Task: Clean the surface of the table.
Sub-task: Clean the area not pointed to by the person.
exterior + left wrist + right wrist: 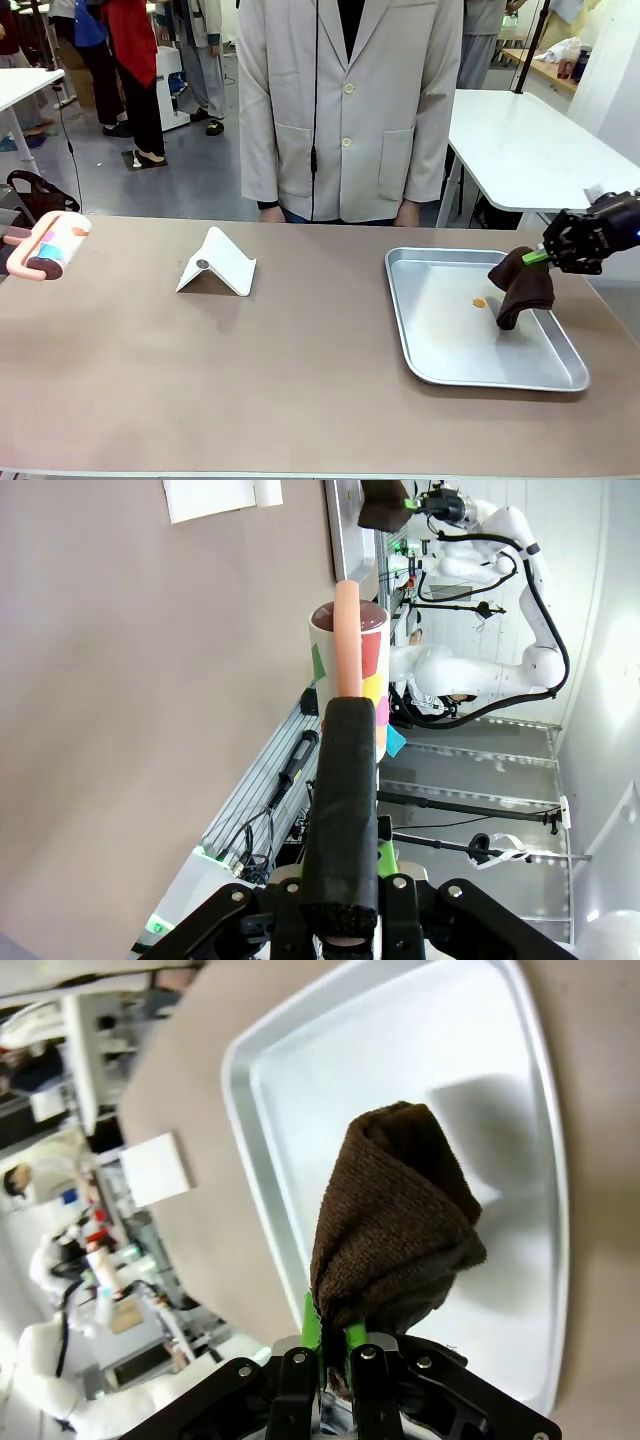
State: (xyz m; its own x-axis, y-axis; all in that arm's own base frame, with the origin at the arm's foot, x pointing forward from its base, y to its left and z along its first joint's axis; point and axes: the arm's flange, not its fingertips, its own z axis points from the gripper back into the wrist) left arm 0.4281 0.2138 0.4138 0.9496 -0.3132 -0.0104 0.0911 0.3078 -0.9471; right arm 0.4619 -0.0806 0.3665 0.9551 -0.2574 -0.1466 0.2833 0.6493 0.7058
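Observation:
The taupe-brown table (pixel 300 370) spans the front view. My right gripper (pixel 540 257) is shut on a dark brown cloth (pixel 523 288), which hangs over the right part of a silver tray (pixel 440 350). In the right wrist view the cloth (pixel 400 1220) bunches out from the gripper (pixel 330 1335) above the tray (pixel 280 1110). At the table's far left, a roller (pixel 55 245) with a pink handle and coloured patches is held off the edge. My left gripper (pixel 346 710) is shut on the handle of the roller (pixel 350 640).
A white folded stand (pixel 215 263) sits left of centre. A small orange crumb (pixel 479 301) lies in the tray. A person in a beige coat (pixel 345 110) stands at the far edge, hands at the sides. A white-topped table (pixel 530 150) stands behind on the right.

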